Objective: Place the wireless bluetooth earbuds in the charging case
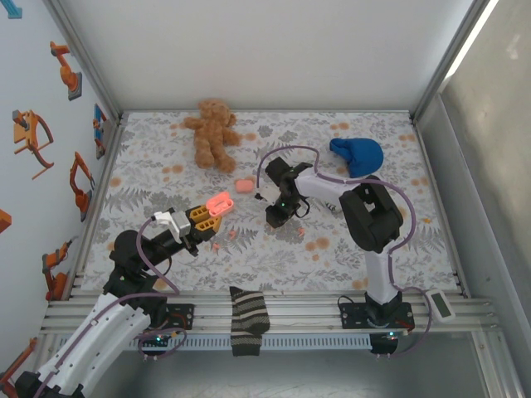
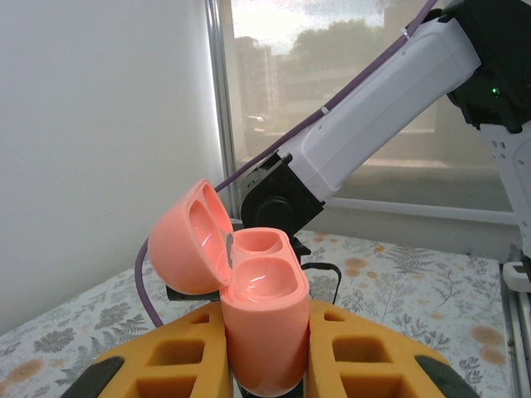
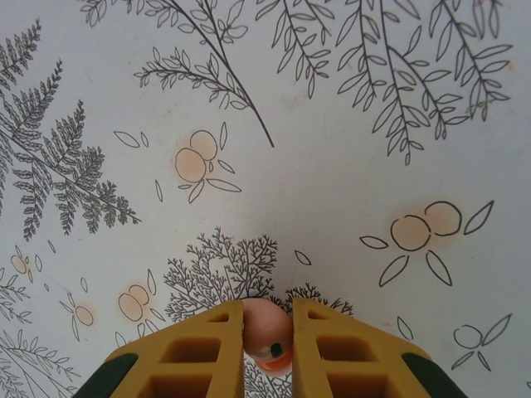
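The pink charging case [image 2: 264, 332] stands upright between the yellow fingers of my left gripper [image 2: 267, 319], which is shut on it. Its lid [image 2: 187, 249] is hinged open to the left and both wells are empty. From above, the charging case [image 1: 219, 204] is held over the left-middle of the table by the left gripper [image 1: 207, 212]. My right gripper [image 1: 274, 219] points down at the table centre. In the right wrist view a small salmon-pink earbud [image 3: 264, 327] sits between its yellow fingers, touching both, just above the patterned cloth; the right gripper [image 3: 267, 312] is shut on it.
A brown teddy bear [image 1: 213, 133] lies at the back. A blue cloth item [image 1: 358, 155] is at the back right. Another pink piece [image 1: 244, 186] lies near the centre. A striped sock [image 1: 249, 320] hangs over the front rail. The right arm [image 2: 373, 108] is to the right of the case.
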Robot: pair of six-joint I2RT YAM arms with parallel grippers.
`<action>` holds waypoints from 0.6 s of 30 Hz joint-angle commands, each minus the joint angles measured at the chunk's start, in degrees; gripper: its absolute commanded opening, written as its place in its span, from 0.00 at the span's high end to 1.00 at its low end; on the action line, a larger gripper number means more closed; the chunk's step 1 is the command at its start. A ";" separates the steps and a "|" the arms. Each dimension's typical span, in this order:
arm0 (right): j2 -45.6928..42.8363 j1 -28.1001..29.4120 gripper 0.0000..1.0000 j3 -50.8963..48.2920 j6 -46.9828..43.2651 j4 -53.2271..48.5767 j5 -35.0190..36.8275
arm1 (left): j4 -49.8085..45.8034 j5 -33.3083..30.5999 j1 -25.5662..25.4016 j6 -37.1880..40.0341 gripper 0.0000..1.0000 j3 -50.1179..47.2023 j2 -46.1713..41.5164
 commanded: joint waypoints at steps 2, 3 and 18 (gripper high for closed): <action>-2.63 0.44 0.84 -0.86 -0.20 -1.58 0.92 | -0.02 -0.08 -0.25 1.08 0.98 1.78 -0.45; -3.03 0.46 0.84 -0.94 -0.15 -1.53 0.88 | -0.06 -0.11 -0.32 1.16 0.98 1.82 -0.50; -22.69 0.44 0.85 -3.88 3.64 1.67 8.77 | 3.53 -0.11 -0.47 -0.22 0.98 1.51 4.38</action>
